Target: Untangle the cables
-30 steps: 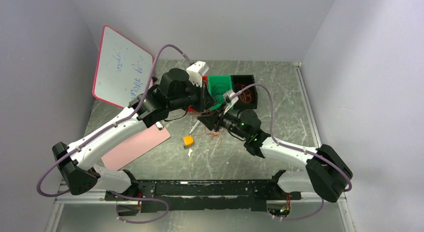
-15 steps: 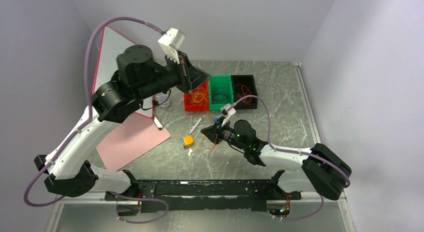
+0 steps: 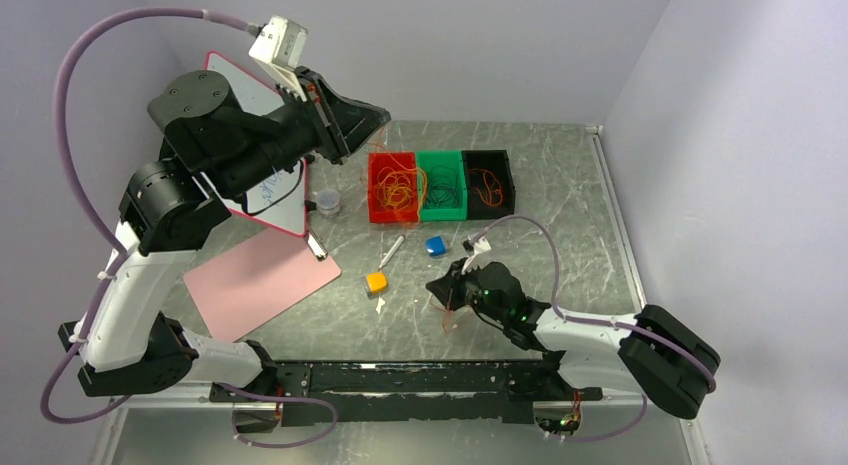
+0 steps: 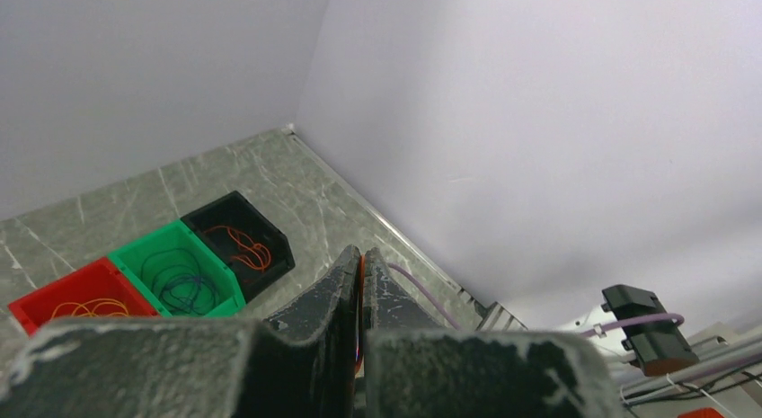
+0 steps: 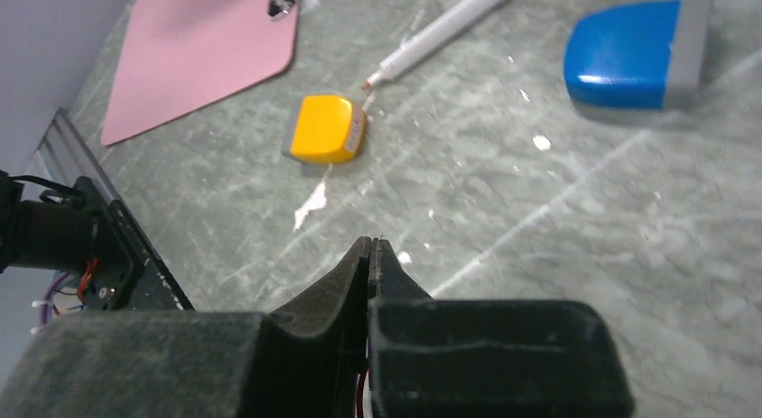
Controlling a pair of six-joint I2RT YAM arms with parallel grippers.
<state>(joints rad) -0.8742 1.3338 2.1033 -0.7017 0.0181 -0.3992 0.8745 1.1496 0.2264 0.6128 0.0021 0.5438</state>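
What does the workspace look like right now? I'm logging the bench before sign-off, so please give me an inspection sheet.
Surface: grey marbled table, scuffed, one white scrap.
Job's things: yellow wires in red bin, dark wires in green bin, red wires in black bin.
Clutter: whiteboard, pink clipboard, marker, blue block, yellow block, small cup.
Claws: left claw up high, shut on an orange strand; right claw low over the table, shut on a red strand.
Cables: lilac hoses loop along both arms.
Surroundings: plain lilac walls, black beam and metal rails edging the table.
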